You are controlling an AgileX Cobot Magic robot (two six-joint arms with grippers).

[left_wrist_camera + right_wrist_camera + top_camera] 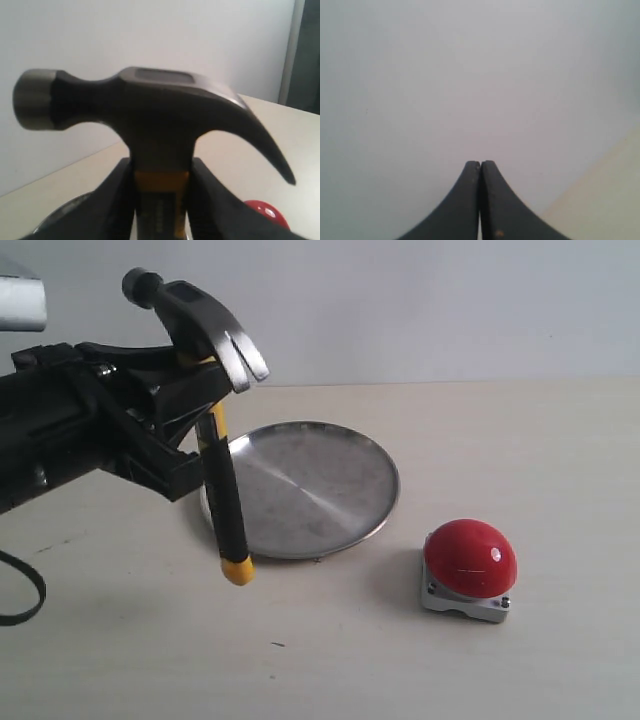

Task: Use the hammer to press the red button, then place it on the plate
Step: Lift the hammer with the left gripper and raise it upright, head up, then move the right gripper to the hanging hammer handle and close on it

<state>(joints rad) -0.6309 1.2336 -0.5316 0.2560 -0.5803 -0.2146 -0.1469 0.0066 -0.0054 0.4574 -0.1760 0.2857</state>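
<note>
**Hammer aloft, button unpressed.** The left fingers (116, 200) are clamped on the hammer (228, 490), one on each side of the yellow band just below the head. The hammer hangs clear of the table (520, 440), nearly upright. In the exterior view its head is at 12 o'clock and its yellow end at about 6. The striking face points toward 10 o'clock and the claw curves down toward 4.

The handle crosses in front of the plate (310, 490) at the plate's 9 o'clock rim. Whether it hangs over the rim or short of it cannot be told.

The button (470, 555) sits on its grey base at about 4 o'clock from the plate, near it but not touching, and well apart from the hammer. Between the hammer's yellow end and the button lie the plate's near rim and a stretch of bare table.

The plate lies flat on the table and shows only its own scuffed steel.

A loop of black cable (20, 590) hangs in the air at 8 o'clock from the hammer, under the left arm. A pale wall (420, 300) stands behind the table.

The right fingers (465, 210) are pressed together on nothing, aimed at that wall, and do not appear in the exterior view.

The count: one hammer, one button, one plate, one cable loop and two pairs of fingers.
</note>
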